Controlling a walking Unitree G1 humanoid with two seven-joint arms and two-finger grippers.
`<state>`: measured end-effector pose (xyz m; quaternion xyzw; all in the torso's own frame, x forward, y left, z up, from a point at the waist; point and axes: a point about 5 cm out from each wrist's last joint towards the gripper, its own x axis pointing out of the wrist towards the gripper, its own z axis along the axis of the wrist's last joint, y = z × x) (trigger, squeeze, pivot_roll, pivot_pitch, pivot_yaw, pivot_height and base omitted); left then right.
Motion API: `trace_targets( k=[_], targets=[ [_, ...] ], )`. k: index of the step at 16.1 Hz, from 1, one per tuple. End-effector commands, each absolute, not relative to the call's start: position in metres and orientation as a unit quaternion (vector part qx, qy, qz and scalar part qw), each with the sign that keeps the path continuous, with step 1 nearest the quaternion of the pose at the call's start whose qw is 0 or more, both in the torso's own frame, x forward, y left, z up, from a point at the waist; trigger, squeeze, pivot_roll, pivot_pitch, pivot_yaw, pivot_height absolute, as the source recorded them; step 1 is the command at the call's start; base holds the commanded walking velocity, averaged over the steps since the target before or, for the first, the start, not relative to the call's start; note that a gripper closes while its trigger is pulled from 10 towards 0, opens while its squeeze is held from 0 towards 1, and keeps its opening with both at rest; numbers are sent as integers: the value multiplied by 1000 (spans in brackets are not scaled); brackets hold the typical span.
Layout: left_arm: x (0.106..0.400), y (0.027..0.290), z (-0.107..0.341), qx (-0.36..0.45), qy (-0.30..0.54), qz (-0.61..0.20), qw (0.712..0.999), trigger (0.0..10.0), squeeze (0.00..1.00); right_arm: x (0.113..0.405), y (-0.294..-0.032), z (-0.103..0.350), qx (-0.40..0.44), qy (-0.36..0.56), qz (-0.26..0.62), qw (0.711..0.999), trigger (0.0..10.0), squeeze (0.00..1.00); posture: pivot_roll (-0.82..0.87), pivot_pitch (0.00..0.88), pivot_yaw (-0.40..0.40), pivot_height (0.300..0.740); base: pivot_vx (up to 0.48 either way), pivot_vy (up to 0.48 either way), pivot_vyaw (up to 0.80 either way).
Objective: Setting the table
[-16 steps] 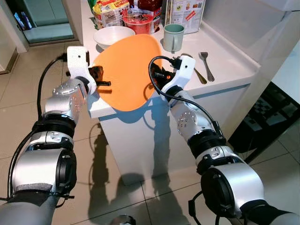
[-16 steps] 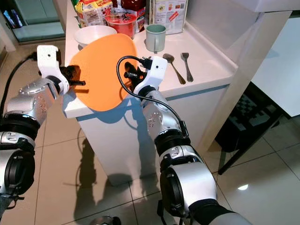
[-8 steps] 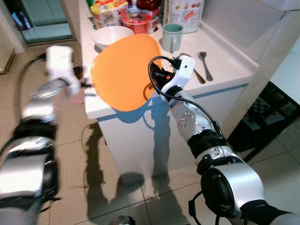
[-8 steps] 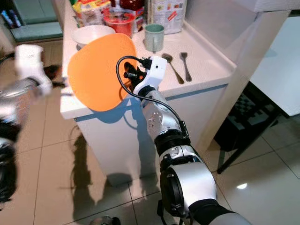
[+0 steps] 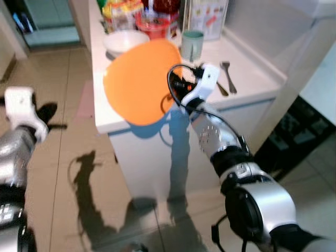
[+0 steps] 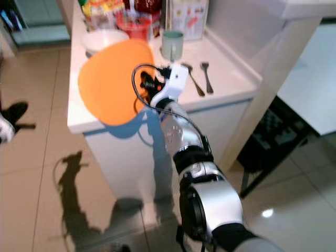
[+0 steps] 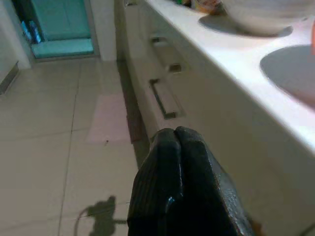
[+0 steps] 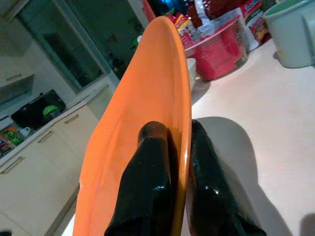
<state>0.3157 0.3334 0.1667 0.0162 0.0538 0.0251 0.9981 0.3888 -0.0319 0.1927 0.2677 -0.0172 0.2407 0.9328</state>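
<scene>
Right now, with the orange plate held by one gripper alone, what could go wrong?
The right gripper pinches only the rim of the tilted orange plate, so it may pivot or slip from the jaws. Swinging it could knock the white bowl or green mug close behind. The left gripper, shut and off over the floor, cannot steady it.

Both head eyes look steeply down on the white counter [image 5: 252, 79] (sharing nearly all of it), while each wrist camera peers close along its own black fingers [image 8: 152, 182].
</scene>
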Motion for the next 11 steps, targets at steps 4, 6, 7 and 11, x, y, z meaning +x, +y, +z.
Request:
trace_targets(
  k=[4,6,7,11],
  targets=[
    [300,324,167,-26,4,31,999,10000,0,386,-25,178,236,24,248,939,0,0,266,33,-37,740,0,0,0],
    [293,309,165,-55,-23,24,998,10000,0,386,-28,175,229,28,247,941,0,0,274,39,-51,740,0,0,0],
    [291,302,162,-39,-32,25,998,10000,0,387,-29,174,226,29,244,942,0,0,275,41,-54,740,0,0,0],
    [290,266,148,-73,-29,15,997,10000,0,387,-33,171,225,32,236,945,0,0,268,40,-50,740,0,0,0]
  ],
)
